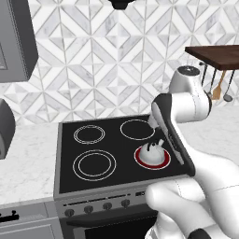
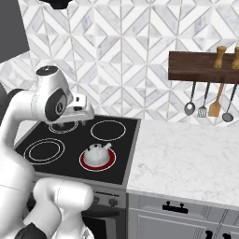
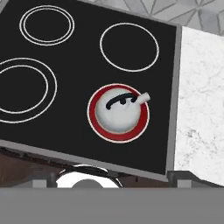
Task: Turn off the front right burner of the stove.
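Looking down from the hand view, we see the stove (image 3: 173, 87) with its flat black glass top and four white-ringed burners. The front right burner (image 3: 94, 120) glows red, a bright ring around the base of a white kettle (image 3: 118, 111) that sits squarely on it. The kettle carries a dark curved handle on top, and its short spout points toward the marble surface (image 3: 201, 100) beside the stove. The rear right burner (image 3: 129, 47) is a plain single circle on black glass; the two left burners are double-ringed and dark.

In the left base view, we find the same red disc at the near right corner of the glass, with the kettle on it, and a row of dark knobs (image 1: 98, 206) along the steel front panel below. The white arm (image 1: 186, 107) bends over the right side of the stove, high above the burners. We cannot make out the finger tips in any view; we take the gripper to stand spread to its full width with nothing in it.

In the right base view, we note a wooden rack (image 2: 203, 67) on the patterned tile wall, with ladles and spatulas (image 2: 208, 103) hanging beneath it, well apart from the stove.
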Available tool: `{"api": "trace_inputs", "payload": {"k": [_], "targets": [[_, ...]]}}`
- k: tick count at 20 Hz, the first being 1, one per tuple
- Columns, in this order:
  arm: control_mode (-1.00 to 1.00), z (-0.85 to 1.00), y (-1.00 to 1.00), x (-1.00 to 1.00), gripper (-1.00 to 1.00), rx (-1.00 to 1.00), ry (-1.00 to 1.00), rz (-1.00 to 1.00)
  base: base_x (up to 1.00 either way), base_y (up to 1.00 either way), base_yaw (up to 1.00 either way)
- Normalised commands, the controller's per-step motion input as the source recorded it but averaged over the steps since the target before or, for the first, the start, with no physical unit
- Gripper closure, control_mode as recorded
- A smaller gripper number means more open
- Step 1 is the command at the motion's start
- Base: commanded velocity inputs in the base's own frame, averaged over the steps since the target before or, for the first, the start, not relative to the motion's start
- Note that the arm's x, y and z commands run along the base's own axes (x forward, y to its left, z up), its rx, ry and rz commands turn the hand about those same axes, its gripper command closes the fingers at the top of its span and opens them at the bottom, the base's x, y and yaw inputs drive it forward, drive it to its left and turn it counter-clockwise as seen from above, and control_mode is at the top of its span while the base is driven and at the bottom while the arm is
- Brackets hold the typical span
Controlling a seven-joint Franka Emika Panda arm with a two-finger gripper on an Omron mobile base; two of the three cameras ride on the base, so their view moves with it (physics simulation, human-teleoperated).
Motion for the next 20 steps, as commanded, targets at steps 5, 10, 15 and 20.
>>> {"api": "trace_inputs", "payload": {"k": [5, 10, 15, 20], "targets": [[-1.0, -0.47, 1.0, -0.68, -1.0, -0.32, 0.0, 0.3, 0.0, 0.0, 0.0], [-1.0, -0.67, 1.0, -0.98, -1.0, -0.4, -0.01, 0.39, 0.0, 0.0, 0.0], [-1.0, -1.0, 0.99, -0.89, -1.0, -0.69, 0.0, 0.42, 0.0, 0.0, 0.0], [-1.0, -1.0, 0.52, -0.39, -1.0, -0.72, 0.01, 0.4, 0.0, 0.0, 0.0]]}}
